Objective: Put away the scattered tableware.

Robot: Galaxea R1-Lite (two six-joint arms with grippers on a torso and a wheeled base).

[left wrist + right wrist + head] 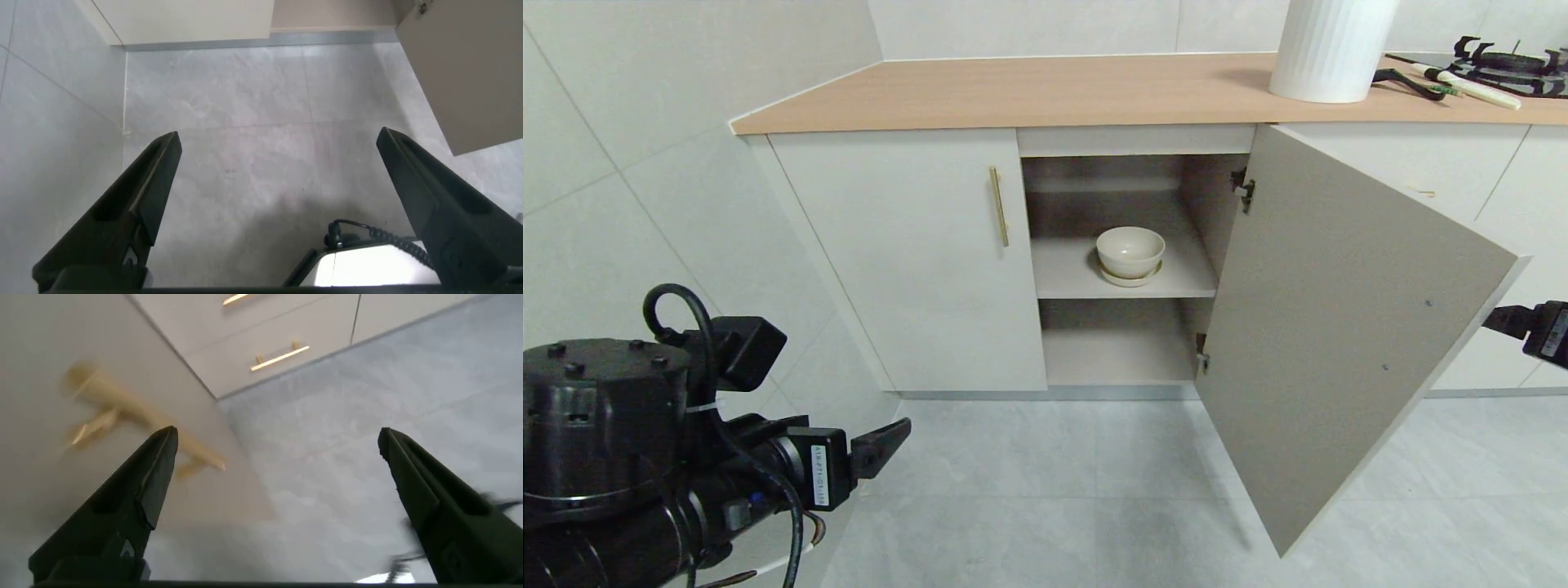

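bowl (1129, 251) on saucer (1129, 279), open cupboard's middle shelf (1062, 273) | left hand (278, 139) wide, empty, over floor (261, 90) | right hand (278, 434) wide, empty, by door handle (122, 416) | judged ceramic: stiff, slick, chippable; pinch rim

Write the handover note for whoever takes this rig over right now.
Left pincer: open, empty, over the floor before the cupboard.
Right pincer: open, empty, by the handle on the open door.
Things: bowl sits on a plate on the cupboard's upper shelf.
Done: bowl and plate stowed.
Left: probably shut the door; utensils lie on the counter by the stove and may need stowing too.
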